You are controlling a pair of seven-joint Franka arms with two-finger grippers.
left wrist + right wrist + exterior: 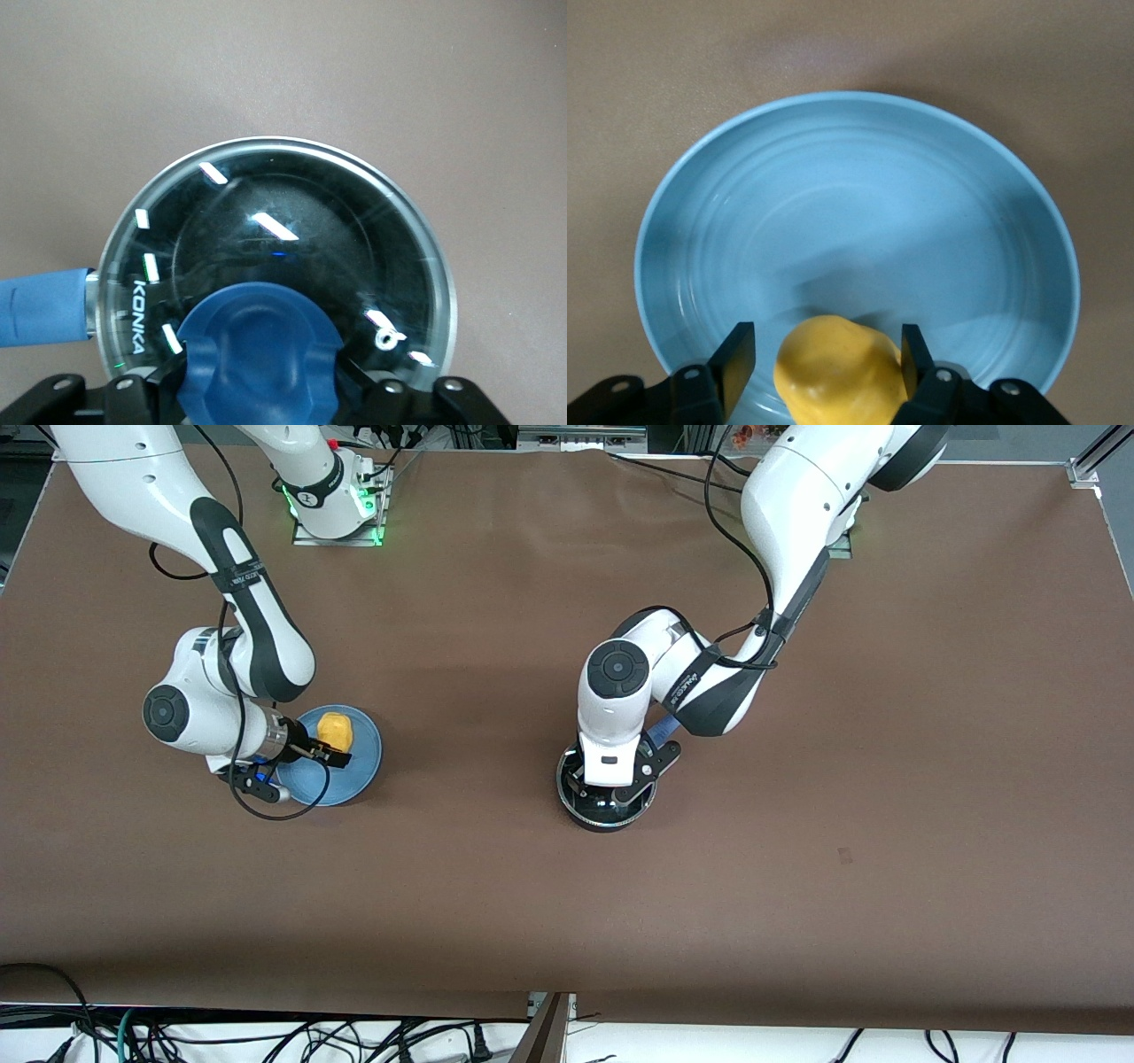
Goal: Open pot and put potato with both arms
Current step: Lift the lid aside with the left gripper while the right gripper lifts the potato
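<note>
Left gripper [257, 390] fingers clamped on lid knob [257, 350] | right gripper [828, 363] fingers apart, flanking potato [837, 367] on plate [859, 212]

Lidded black pot [607, 802] mid-table; yellow potato [336, 732] on plate [359, 766].

The only word I can read is "KONKA", in white capital letters along the rim of the round glass lid [292, 230] on the small black saucepan under my left claw [257, 398].

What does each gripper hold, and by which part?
The left gripper grips the pot lid's blue knob. The right gripper flanks the potato; no grip is evident.
</note>
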